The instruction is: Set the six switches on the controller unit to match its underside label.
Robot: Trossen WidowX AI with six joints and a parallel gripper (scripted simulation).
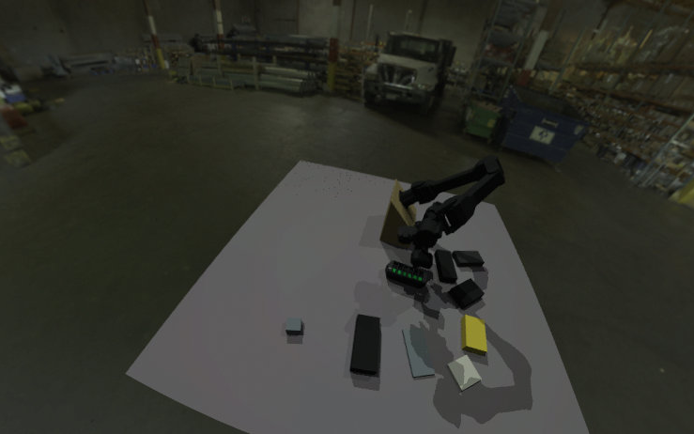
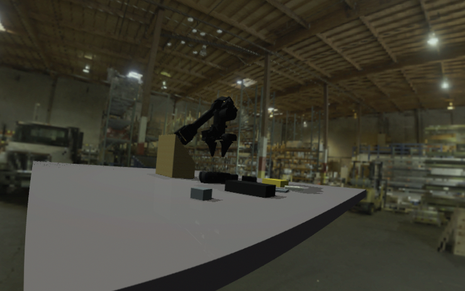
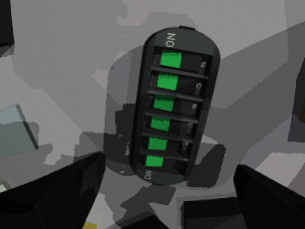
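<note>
1. Top view: the dark grey oblong controller unit with six green-ended rocker switches (image 1: 408, 274) lies on its base on the pale grey desk (image 1: 263, 280), just in front of the tan cardboard wedge block (image 1: 395, 221). Small black modules (image 1: 445, 265) sit just beside it on the right. The black parallel-jaw gripper (image 1: 421, 257) hangs over the unit's rear edge.

2. Exterior view: the gripper (image 2: 218, 147) stands above the controller unit (image 2: 218, 176), clear of it, fingers apart and pointing down. Nothing is held.

3. Wrist view: the controller unit (image 3: 173, 107) lies centred between the spread fingers, switch face up. The label stays hidden.

4. Step in hand, as judged: positioning for a grasp, so that the unit can be tipped and its underside label read.

5. Next move, as judged: descend squarely, straddle the unit's narrow width, close on its side walls and avoid pressing any rocker.
</note>
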